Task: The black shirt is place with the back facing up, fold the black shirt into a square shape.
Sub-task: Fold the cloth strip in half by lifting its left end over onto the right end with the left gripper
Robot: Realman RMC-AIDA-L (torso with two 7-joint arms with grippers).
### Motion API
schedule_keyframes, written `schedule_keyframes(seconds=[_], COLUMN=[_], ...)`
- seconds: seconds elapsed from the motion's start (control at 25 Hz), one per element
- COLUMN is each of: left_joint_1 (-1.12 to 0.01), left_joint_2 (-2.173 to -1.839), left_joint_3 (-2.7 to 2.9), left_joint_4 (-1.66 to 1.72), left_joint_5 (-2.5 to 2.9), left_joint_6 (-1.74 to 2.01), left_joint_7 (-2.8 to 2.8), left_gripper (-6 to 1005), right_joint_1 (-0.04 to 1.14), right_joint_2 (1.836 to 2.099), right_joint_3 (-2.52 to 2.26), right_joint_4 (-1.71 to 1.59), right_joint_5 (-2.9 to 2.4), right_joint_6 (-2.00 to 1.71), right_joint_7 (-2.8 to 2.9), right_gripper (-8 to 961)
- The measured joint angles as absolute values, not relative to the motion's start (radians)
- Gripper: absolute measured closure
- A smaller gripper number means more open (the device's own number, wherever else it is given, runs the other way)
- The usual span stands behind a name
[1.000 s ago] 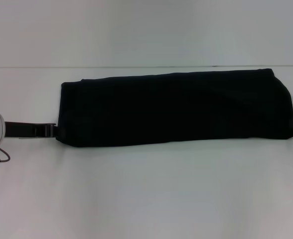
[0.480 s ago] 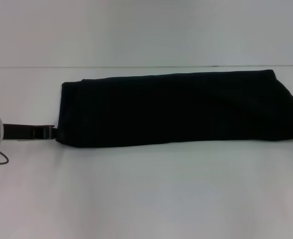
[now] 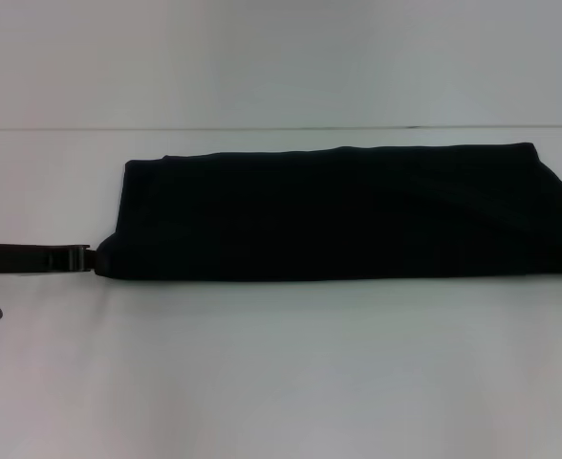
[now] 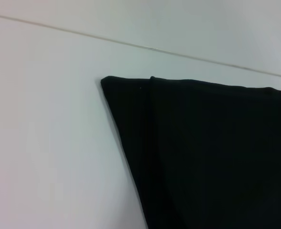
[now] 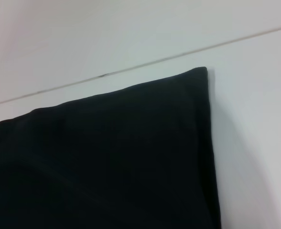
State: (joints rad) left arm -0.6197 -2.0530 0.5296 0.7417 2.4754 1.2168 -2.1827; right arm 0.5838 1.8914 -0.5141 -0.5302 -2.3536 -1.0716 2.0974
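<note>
Black shirt [image 3: 343, 212] folded into a long band across frame centre on white tabletop [image 3: 281, 373], left gripper [image 3: 92, 259] at its left end, grip state unclear, right gripper out of frame

Left tool [image 3: 92, 258]: slim black bar; white housing, thin cable.

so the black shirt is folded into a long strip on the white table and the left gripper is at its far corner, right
Not quite. The black shirt does lie as a long folded strip on the white table, but the left gripper is at its near left corner, not the far one. The head view shows this.
</note>
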Motion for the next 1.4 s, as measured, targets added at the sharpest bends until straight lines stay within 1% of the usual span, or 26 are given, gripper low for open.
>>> schedule_keyframes(seconds=[0.16, 0.48, 0.52, 0.56, 0.64, 0.72, 0.84, 0.96, 1.12, 1.16, 1.28, 1.4], left_joint_1=[-0.614, -0.615, -0.614, -0.613, -0.608, -0.599, -0.591, -0.589, -0.597, -0.612, -0.626, -0.646], left_joint_2=[-2.054, -2.049, -2.049, -2.049, -2.049, -2.051, -2.052, -2.042, -2.032, -2.025, -2.017, -2.006], left_joint_3=[0.528, 0.521, 0.516, 0.509, 0.492, 0.470, 0.416, 0.350, 0.333, 0.338, 0.340, 0.334], left_joint_4=[0.746, 0.763, 0.768, 0.774, 0.786, 0.803, 0.820, 0.818, 0.812, 0.790, 0.753, 0.673], left_joint_5=[2.474, 2.471, 2.471, 2.471, 2.470, 2.466, 2.445, 2.393, 2.357, 2.363, 2.370, 2.374], left_joint_6=[1.222, 1.268, 1.274, 1.280, 1.293, 1.305, 1.341, 1.467, 1.650, 1.698, 1.709, 1.693], left_joint_7=[-2.183, -2.193, -2.194, -2.195, -2.195, -2.195, -2.196, -2.196, -2.242, -2.309, -2.367, -2.452], left_gripper=[990, 990, 978, 966, 942, 918, 852, 787, 699, 677, 432, 294], right_joint_1=[0.578, 0.577, 0.576, 0.576, 0.571, 0.565, 0.551, 0.537, 0.543, 0.558, 0.571, 0.589], right_joint_2=[1.893, 1.905, 1.912, 1.912, 1.922, 1.926, 1.920, 1.917, 1.929, 1.936, 1.941, 1.942], right_joint_3=[-0.488, -0.420, -0.400, -0.400, -0.366, -0.337, -0.313, -0.311, -0.319, -0.323, -0.330, -0.350], right_joint_4=[-0.531, -0.570, -0.597, -0.597, -0.639, -0.666, -0.676, -0.672, -0.667, -0.664, -0.663, -0.662], right_joint_5=[-2.354, -2.354, -2.354, -2.354, -2.346, -2.323, -2.234, -2.119, -2.048, -2.047, -2.050, -2.050], right_joint_6=[-1.083, -1.164, -1.187, -1.187, -1.216, -1.247, -1.326, -1.429, -1.501, -1.514, -1.516, -1.511], right_joint_7=[2.077, 2.044, 2.036, 2.036, 2.027, 2.013, 1.969, 1.889, 1.781, 1.744, 1.729, 1.722], right_gripper=[942, 938, 904, 871, 804, 748, 683, 619, 532, 492, 371, 256])
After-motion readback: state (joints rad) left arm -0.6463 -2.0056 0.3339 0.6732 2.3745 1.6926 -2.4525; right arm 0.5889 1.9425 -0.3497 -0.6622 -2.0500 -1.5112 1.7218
